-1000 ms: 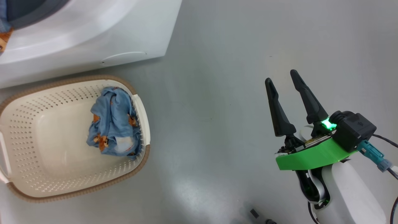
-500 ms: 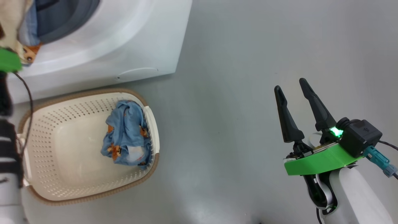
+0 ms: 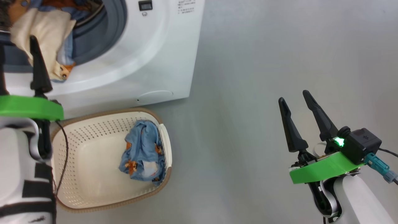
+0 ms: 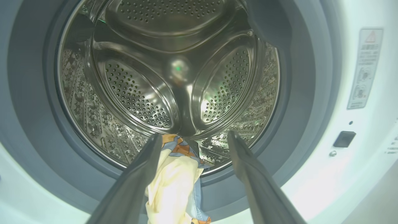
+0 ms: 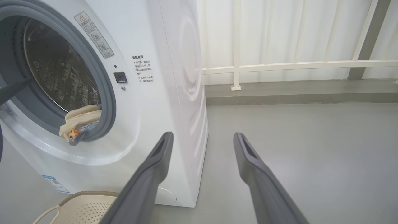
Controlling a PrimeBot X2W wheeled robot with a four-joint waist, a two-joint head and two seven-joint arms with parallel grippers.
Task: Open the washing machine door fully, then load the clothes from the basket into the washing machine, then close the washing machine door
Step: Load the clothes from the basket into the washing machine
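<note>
The washing machine [image 3: 149,62] stands with its mouth uncovered; its door is out of view. My left gripper [image 3: 17,42] is open at the mouth, fingers pointing into the steel drum [image 4: 140,93]. A cream and blue piece of the clothes [image 4: 174,180] hangs over the grey rubber ring between the left gripper [image 4: 194,134] fingers, against the left one. The right wrist view shows that piece [image 5: 79,119] hanging out. More blue clothes [image 3: 141,155] lie bunched in the basket [image 3: 93,193] on the floor before the machine. My right gripper [image 3: 293,95] is open and empty over bare floor, far to the right.
A grey floor [image 3: 248,62] stretches right of the machine. In the right wrist view a white railing [image 5: 279,66] stands on a raised grey ledge [image 5: 295,93] behind the machine. The basket's rim [image 5: 90,193] sits close to the machine's front.
The head camera has swung up and left, bringing the machine's mouth and my left gripper into view. The basket clothes lie as before. The right gripper has risen a little.
</note>
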